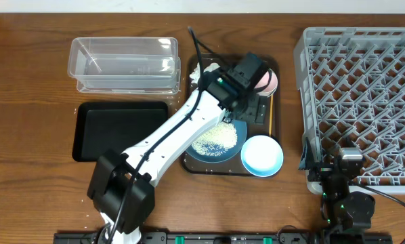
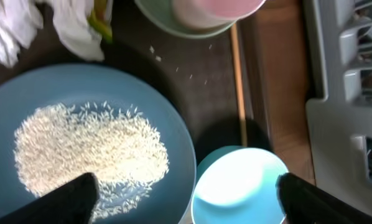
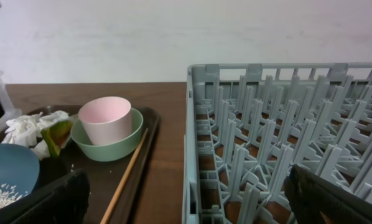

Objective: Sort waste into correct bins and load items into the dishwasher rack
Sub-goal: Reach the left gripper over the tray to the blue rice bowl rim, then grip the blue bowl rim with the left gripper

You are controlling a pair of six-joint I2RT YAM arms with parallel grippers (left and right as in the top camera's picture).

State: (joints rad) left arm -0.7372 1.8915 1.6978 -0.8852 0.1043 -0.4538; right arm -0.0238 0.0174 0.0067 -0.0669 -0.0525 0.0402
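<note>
Rice (image 2: 89, 155): a loose white heap on the blue plate (image 2: 173, 124). It lay directly under the left gripper (image 2: 189, 202), off-centre toward one fingertip. The gripper hung above the plate, jaws spread fully wide, with nothing between them and no contact with the grains.

Light-blue bowl (image 2: 239, 186): just beside the plate, under the other half of the jaw span. Whether the two rims touched could not be told. Its inside showed plain pale blue.

Plate and bowl both sat on the brown serving tray (image 2: 198, 74). A few stray grains were scattered on the tray's dark floor past the plate.

Far end of the tray: the pink cup (image 3: 105, 118) stood upright inside the mint-green bowl (image 3: 111, 149). A crumpled tissue (image 3: 27, 127) lay beside that bowl, with the green-yellow wrapper (image 3: 58, 134) against it. The chopstick (image 3: 127, 174) lay along the tray edge nearest the rack.

Dishwasher rack (image 1: 365, 102): on the table (image 1: 26, 81), near the serving tray on its right. The right gripper (image 3: 189, 205) was low at the rack's near corner, jaws also fully apart and holding nothing.

Clear tub (image 1: 124, 64) and black tray (image 1: 121, 129): side by side on the table left of the serving tray, with the tub the farther of the two. Both were well apart from either gripper.
</note>
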